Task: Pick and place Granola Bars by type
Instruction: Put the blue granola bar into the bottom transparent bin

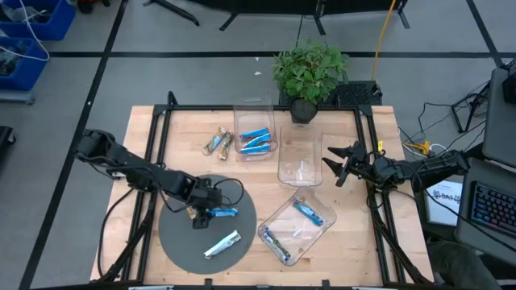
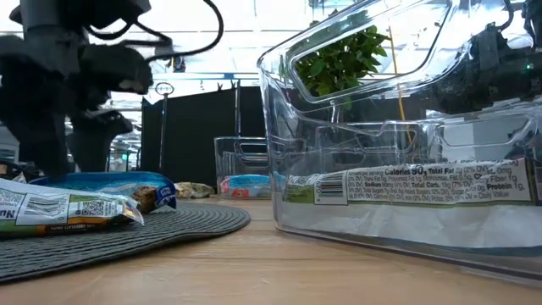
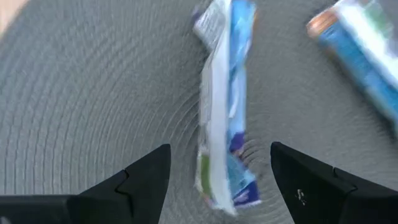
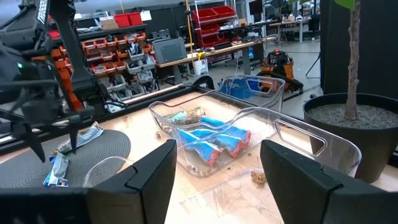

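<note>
Blue granola bar (image 3: 225, 106) on grey mat (image 3: 87, 93), between spread fingers of left gripper (image 3: 221, 177), untouched.

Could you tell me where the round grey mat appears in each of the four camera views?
High view: the round grey mat lies at the table's front, left of centre.
Low view: lower left foreground.
Left wrist view: it fills the frame.
Right wrist view: left edge.
Shared landmark: the left gripper, open over the mat.
</note>
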Available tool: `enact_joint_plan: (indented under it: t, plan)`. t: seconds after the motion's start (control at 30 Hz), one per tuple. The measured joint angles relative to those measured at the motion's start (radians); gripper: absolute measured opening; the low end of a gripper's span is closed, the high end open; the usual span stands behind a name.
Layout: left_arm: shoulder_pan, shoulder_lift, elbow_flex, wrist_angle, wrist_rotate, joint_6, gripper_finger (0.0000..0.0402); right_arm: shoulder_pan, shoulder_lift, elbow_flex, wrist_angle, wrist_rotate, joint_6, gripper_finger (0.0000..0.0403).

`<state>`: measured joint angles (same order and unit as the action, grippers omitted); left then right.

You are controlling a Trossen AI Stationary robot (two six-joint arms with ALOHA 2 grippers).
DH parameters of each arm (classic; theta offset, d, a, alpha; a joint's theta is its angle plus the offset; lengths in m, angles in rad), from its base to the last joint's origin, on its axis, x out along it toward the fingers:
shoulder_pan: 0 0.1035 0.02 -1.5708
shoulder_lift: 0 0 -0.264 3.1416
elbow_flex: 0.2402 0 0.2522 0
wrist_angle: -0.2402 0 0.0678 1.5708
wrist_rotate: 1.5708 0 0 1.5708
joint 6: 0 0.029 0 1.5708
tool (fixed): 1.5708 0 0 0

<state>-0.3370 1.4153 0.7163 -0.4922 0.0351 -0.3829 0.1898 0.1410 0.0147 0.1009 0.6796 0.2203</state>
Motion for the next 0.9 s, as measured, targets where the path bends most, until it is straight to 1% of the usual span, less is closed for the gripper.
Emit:
enact_joint_plan:
  t: [0.2, 0.33, 0.47, 0.73, 0.83, 0.9]
  plan:
    - [0.0, 0.088, -0.003, 0.039, -0.009, 0.006, 0.0273, 0.0, 0.0, 0.0, 0.0, 0.0, 0.0, 0.0224]
    - [-0.001, 0.119, -0.001, 0.058, -0.059, -0.01, 0.0273, 0.0, 0.0, 0.0, 0.0, 0.0, 0.0, 0.0224]
    - [0.0, 0.124, 0.0, 0.066, -0.093, -0.016, 0.0273, 0.0, 0.0, 0.0, 0.0, 0.0, 0.0, 0.0224]
    - [0.012, 0.126, -0.002, 0.103, -0.08, -0.003, 0.0273, 0.0, 0.0, 0.0, 0.0, 0.0, 0.0, 0.0224]
    - [0.001, 0.126, -0.002, 0.109, -0.1, -0.012, 0.0272, 0.0, 0.0, 0.0, 0.0, 0.0, 0.0, 0.0224]
    - [-0.001, 0.126, -0.002, 0.112, -0.107, -0.032, 0.0264, 0.0, 0.0, 0.0, 0.0, 0.0, 0.0, 0.0224]
